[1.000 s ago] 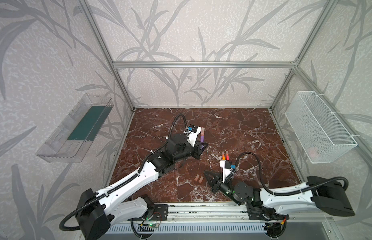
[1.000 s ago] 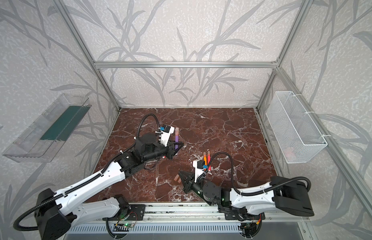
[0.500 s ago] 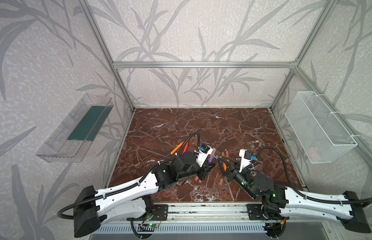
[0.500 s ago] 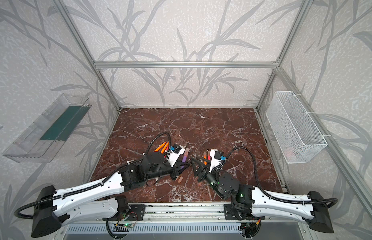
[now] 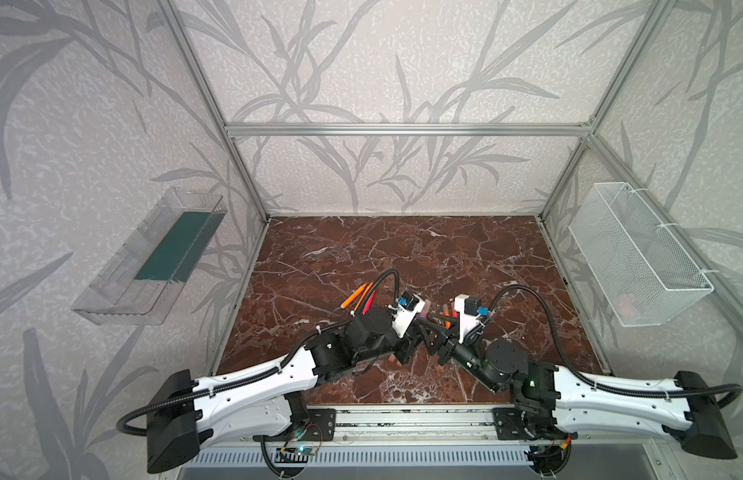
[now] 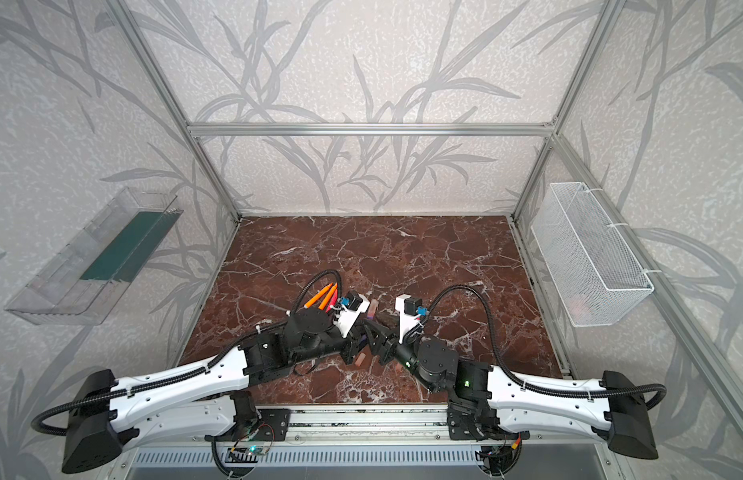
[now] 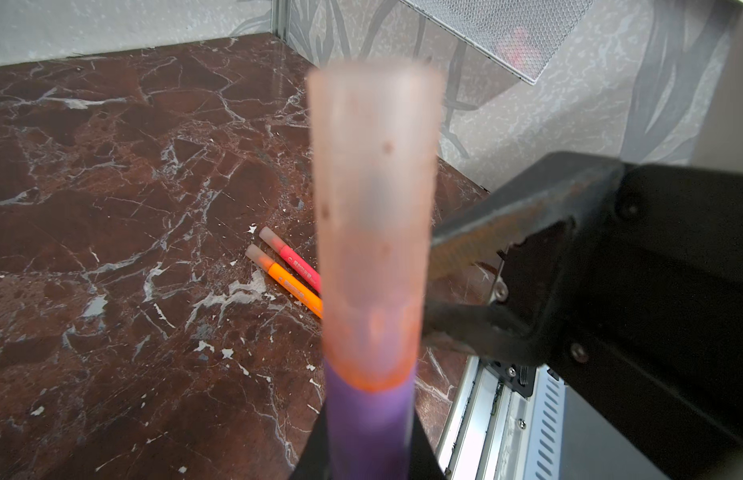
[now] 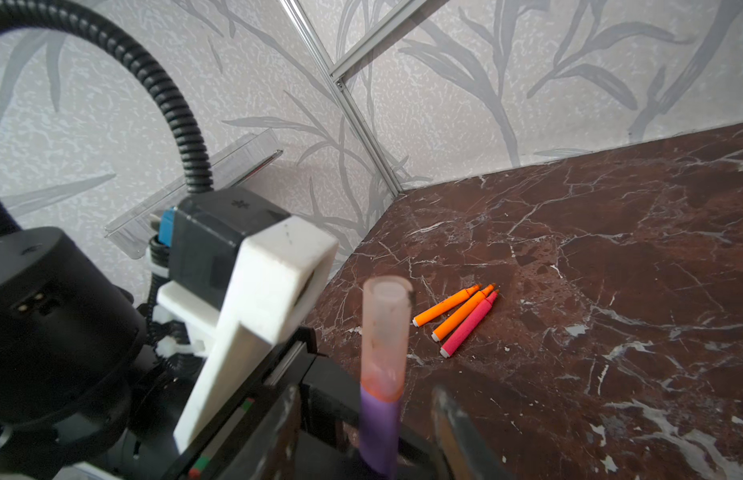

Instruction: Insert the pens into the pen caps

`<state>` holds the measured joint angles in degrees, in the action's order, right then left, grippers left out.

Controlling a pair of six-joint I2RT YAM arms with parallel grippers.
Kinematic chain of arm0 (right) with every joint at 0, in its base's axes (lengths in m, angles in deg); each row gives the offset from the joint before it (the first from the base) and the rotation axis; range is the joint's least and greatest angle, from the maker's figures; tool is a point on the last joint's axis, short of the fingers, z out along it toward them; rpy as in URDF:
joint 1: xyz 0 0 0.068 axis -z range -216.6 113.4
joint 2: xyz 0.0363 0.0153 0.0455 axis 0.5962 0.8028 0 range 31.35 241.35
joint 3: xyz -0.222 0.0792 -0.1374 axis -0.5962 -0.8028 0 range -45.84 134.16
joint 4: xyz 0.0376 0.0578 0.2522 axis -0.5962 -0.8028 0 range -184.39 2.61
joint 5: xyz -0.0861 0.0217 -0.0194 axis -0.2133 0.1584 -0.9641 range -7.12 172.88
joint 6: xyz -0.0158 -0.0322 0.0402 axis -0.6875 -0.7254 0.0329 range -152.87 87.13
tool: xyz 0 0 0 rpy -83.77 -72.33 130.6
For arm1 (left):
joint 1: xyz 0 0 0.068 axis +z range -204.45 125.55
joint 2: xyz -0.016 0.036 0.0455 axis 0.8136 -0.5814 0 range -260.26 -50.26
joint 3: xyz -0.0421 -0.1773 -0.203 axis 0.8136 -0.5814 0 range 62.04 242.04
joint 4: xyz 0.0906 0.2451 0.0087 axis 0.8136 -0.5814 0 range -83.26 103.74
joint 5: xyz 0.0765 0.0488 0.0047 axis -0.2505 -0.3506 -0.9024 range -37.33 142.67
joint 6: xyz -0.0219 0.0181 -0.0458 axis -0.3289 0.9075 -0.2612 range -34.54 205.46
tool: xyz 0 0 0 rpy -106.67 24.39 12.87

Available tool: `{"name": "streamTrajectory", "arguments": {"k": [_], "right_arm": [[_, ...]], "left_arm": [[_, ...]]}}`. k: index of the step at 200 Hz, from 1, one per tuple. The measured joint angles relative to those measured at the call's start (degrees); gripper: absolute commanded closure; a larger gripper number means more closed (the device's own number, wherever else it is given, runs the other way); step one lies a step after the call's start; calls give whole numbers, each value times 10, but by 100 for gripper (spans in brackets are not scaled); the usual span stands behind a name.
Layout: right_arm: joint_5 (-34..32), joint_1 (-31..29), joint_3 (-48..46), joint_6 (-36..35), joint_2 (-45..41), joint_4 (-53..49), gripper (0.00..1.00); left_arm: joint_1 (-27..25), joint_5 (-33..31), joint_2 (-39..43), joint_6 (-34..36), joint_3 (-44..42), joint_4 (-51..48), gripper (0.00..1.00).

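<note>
The left gripper (image 7: 370, 455) was clamped tight on the barrel of the purple pen (image 8: 380, 432). It held the pen off the marble tabletop (image 5: 403, 249) near the front middle, capped end pointing away from the claw. Gripping low on the barrel left the tip end free, and there the translucent pen cap (image 8: 384, 332) sat. The cap's rim met the purple barrel in an orange-stained ring, so it looked pushed fully home.

The right gripper (image 8: 367, 415) faced the left one. Its jaws stood moderately apart on either side of the pen, with a gap on each side, and they held nothing. I judged this to be the close of one capping: with the cap seated, only the left claw needed to carry the pen.

Three uncapped pens (image 5: 358, 297), two orange and one red-pink, lay side by side on the left and farther back, bunched where an arm could reach them. Two capped pens (image 7: 284, 270), one orange and one red-pink, lay together just beyond the right gripper. They looked like a finished pile kept apart from the rest. At least one loose cap (image 6: 360, 359) lay on the marble under the grippers, partly hidden. About half the task seemed done, and the purple pen would probably join the capped pair.
</note>
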<state>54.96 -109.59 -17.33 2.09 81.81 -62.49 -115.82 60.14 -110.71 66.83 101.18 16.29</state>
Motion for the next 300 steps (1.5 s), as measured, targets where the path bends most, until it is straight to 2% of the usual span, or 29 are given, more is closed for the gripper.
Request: {"name": "streamTrajectory", "arguments": {"k": [55,119,149,230,259,282,300], "right_arm": [[9,35,26,10,44,6,62],[14,43,26,10,23,2,67],[11,47,26,11,23,-2,75],[-10,52,15,11,-17,-17,75],[-13,54,5,12,-27,-18,82],[-17,57,-1,17,-31,-18,81],[-16,57,-8,25,-33,-16,71]], "left_arm": [[-8,6,0,0,-3,9,100],[-8,-12,-10,0,-11,17,100],[-8,-15,-18,0,-11,23,100],[-8,-19,-24,0,-11,23,100],[-8,-19,-25,0,-12,22,100],[-8,-22,-26,0,-14,21,100],[-8,-25,-26,0,-15,18,100]]}}
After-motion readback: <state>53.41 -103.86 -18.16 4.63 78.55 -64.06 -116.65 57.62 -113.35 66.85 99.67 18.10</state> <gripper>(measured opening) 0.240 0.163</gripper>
